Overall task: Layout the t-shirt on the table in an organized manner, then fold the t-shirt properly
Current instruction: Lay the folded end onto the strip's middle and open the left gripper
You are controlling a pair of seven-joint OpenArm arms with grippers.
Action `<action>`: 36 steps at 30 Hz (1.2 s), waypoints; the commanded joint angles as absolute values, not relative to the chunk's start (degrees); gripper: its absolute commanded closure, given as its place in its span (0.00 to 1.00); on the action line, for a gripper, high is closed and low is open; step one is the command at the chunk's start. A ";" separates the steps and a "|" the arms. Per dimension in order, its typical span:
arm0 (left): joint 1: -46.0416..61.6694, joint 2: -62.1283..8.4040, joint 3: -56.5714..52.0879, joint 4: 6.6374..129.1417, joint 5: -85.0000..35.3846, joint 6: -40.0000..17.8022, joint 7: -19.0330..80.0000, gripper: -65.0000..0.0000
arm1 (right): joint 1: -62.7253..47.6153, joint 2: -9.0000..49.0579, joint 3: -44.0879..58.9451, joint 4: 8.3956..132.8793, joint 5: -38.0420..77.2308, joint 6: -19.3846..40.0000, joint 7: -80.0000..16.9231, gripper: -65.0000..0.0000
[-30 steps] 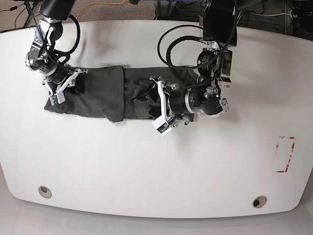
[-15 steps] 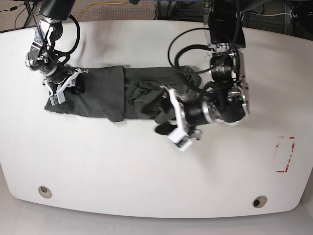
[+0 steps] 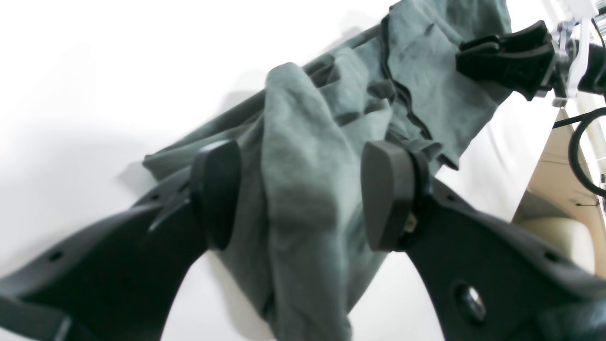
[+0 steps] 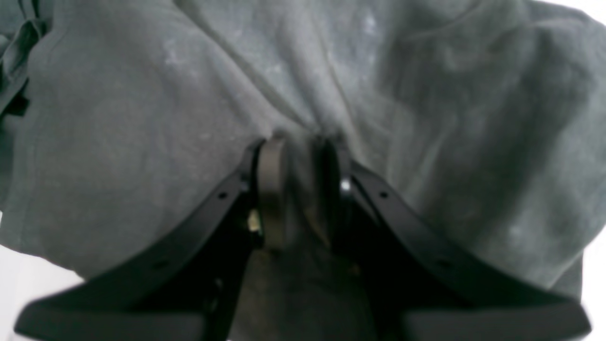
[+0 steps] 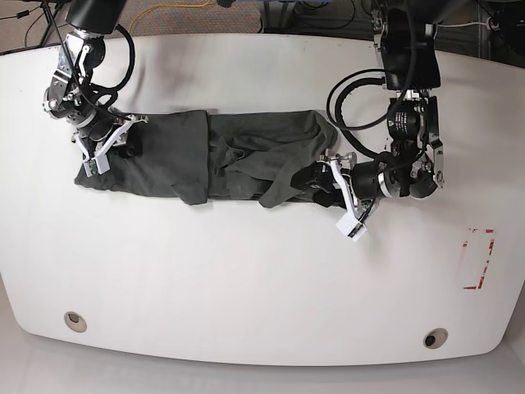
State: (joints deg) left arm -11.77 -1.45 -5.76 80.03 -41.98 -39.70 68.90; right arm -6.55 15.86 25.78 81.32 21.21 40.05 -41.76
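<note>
The t-shirt (image 5: 217, 160) lies as a long, rumpled, dark grey band across the upper middle of the table (image 5: 246, 279), stretched between the two arms; its surface is creased and folded over itself near the centre. The right gripper (image 4: 298, 189) sits at the band's end on the base view's left, its fingers (image 4: 271, 189) drawn close together and pinching a small pleat of grey cloth between the pads. The left gripper (image 3: 298, 194) is at the opposite end, jaws spread wide (a thick ridge of fabric runs up between them); both pads hover above the cloth, so nothing is clamped there. A red-and-white sticker (image 5: 478, 258) lies near the table's edge, well apart from the shirt; two round grommet holes (image 5: 75, 320) sit along the near edge.
</note>
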 commanded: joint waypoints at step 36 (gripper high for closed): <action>-19.82 -5.93 33.36 78.11 -62.20 -40.00 69.14 0.62 | -6.46 16.48 25.63 81.45 19.82 40.00 -44.18 0.80</action>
State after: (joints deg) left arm -17.56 -6.20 31.27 77.28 -60.73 -39.68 69.45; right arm -6.42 15.90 25.76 81.32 21.21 40.05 -42.00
